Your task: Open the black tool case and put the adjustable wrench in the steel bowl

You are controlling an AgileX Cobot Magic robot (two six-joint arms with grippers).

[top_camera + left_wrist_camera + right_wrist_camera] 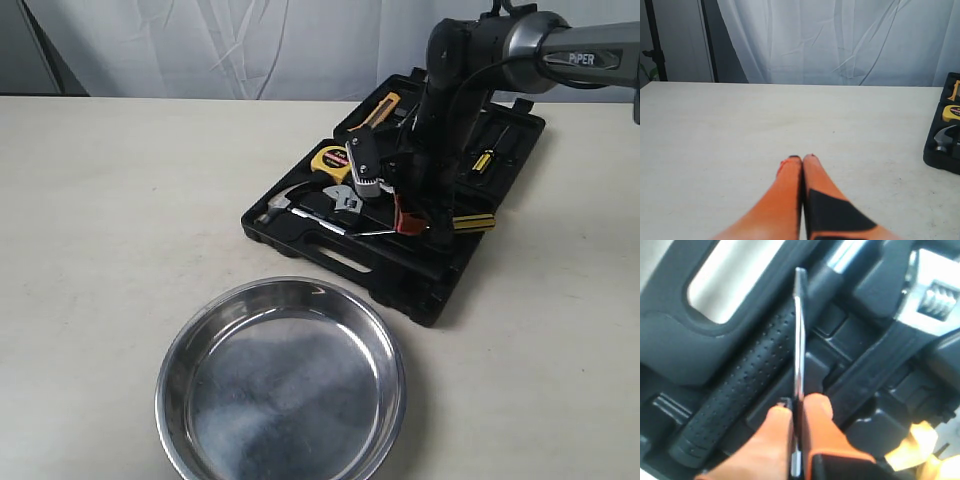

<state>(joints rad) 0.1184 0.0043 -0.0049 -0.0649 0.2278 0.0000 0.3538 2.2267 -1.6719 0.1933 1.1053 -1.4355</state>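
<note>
The adjustable wrench point(932, 305) has a chrome head and black handle.

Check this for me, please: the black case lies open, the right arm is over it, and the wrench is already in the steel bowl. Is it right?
Not fully. The wrench is not in the bowl, which holds nothing; it lies in the case, as the exterior view shows. The case is open and the right arm is over it.
</note>
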